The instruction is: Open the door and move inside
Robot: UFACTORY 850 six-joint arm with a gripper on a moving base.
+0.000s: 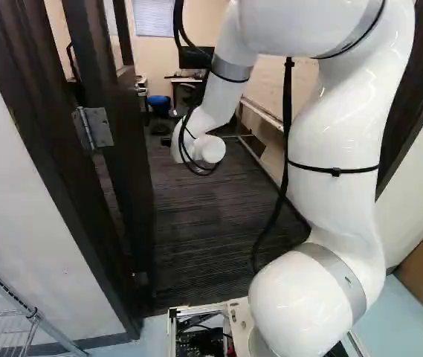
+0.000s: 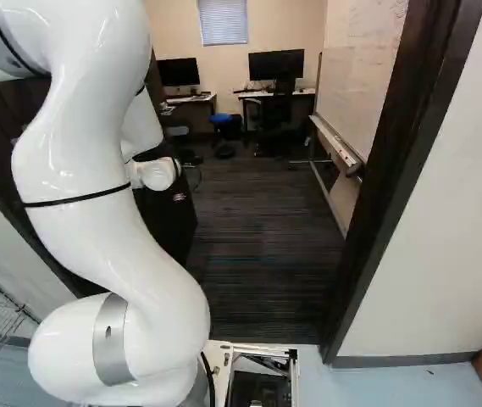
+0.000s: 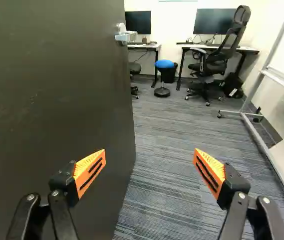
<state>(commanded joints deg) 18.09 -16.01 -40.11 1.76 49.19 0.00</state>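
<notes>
Jaws: your gripper [image 3: 149, 157] has its fingers spread wide, with a gap between them.
Door: it [image 3: 57, 100] stands open, its dark face behind the left finger; you cannot tell if they touch.
Door direction: the leaf stands upright, its face running ahead into the room from the left jaw's side.
Free edge: it shows through the gap, nearer the left finger.
Handle: the lever [image 3: 128, 36] sits ahead, beyond the left finger, near that edge.
Open room: you have carpet [image 3: 166, 150] showing through the gap and beyond the right finger.
Right side: a whiteboard frame [image 3: 258, 128] stands beyond the right finger.
Far ahead: stool [image 3: 164, 64] and office chair [image 3: 216, 62].
Hidden: the door's top is cut off in the wrist view; your gripper is hard to make out in both base views.
</notes>
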